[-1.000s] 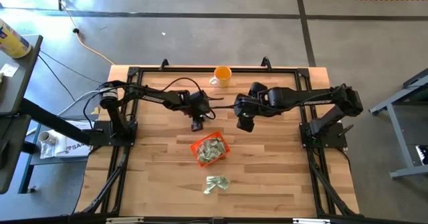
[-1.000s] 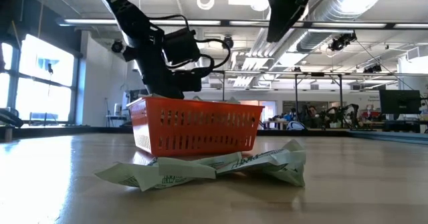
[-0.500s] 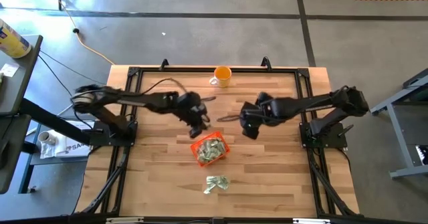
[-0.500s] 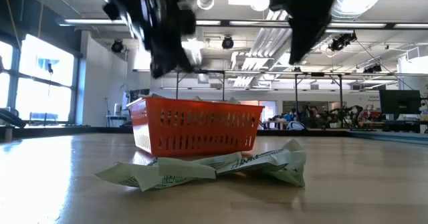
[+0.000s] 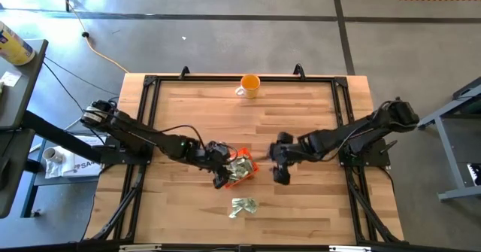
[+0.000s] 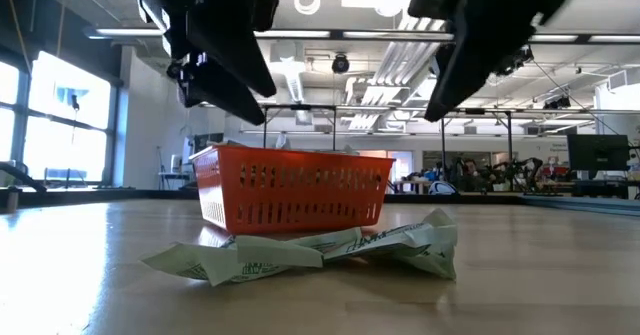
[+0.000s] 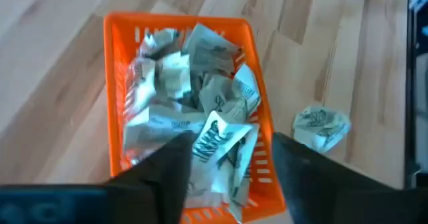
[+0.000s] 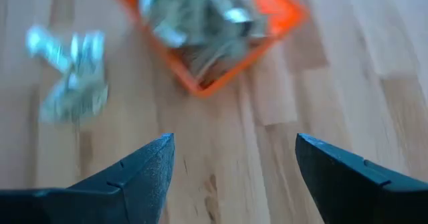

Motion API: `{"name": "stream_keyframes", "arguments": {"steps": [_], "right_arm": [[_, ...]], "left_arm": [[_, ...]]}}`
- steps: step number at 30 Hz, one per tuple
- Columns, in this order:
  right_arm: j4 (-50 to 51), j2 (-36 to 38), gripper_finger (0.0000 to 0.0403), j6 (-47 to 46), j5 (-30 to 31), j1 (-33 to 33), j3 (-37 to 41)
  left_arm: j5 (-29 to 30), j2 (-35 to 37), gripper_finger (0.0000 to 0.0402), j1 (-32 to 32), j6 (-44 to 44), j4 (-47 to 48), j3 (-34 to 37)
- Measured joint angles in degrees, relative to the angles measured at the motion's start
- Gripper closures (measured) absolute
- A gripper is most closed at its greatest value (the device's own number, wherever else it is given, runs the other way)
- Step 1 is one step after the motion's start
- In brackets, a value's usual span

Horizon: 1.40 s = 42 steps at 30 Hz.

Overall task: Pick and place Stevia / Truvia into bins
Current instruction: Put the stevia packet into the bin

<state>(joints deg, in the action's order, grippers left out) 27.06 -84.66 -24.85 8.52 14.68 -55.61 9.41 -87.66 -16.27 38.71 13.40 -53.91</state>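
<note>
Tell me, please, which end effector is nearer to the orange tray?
The left. The left end effector hangs over the tray, open, at its edge. The right end effector is open too, apart from the tray on its other side, over bare table.

Both pincers, left [image 5: 223, 178] and right [image 5: 279, 174], now nearer the tray [image 5: 249, 162].

tray [image 5: 242, 169] mid-table, full of sachets [image 7: 194, 117] | loose sachet pile [image 5: 243, 206] on table nearer the front edge | left gripper [image 5: 223, 176] over tray's left side | right gripper [image 5: 280, 174] just right of tray | mug [image 5: 249, 85] at back edge
</note>
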Motion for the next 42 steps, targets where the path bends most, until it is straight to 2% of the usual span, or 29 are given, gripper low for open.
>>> {"name": "stream_keyframes", "arguments": {"steps": [4,8,13,16,23,29,36,42], "right_arm": [[-1.15,-2.63,0.0103,12.35,0.01,3.01,0.00],[-5.52,-6.64,0.0103,17.71,-1.90,4.56,0.00],[-17.10,-13.51,0.0102,18.90,-8.80,5.52,0.00],[-24.40,-17.73,0.0102,18.92,-10.48,6.81,-0.06],[-26.51,-26.16,0.0102,18.82,-9.93,11.18,-6.51],[-26.34,-30.35,0.0103,14.08,0.18,14.35,-11.45],[-24.71,-33.81,0.0136,1.96,-0.78,13.75,-12.50],[-24.18,-33.38,0.0207,-5.36,-0.11,13.86,-12.45]], "left_arm": [[-2.48,0.71,0.0106,-2.43,8.39,-0.13,0.00],[-3.26,0.68,0.0090,-8.75,13.30,-0.34,-0.07],[4.04,0.46,0.0121,-17.01,19.27,-0.07,-0.07],[5.47,0.46,0.0145,-20.36,22.36,1.29,-0.07],[5.82,0.46,0.0189,-24.89,27.52,7.94,-0.03],[5.38,0.46,0.0214,-27.78,27.59,12.31,-0.02],[5.16,0.46,0.0233,-30.59,27.74,11.77,0.00],[5.12,0.46,0.0240,-32.33,27.79,12.18,0.00]]}}
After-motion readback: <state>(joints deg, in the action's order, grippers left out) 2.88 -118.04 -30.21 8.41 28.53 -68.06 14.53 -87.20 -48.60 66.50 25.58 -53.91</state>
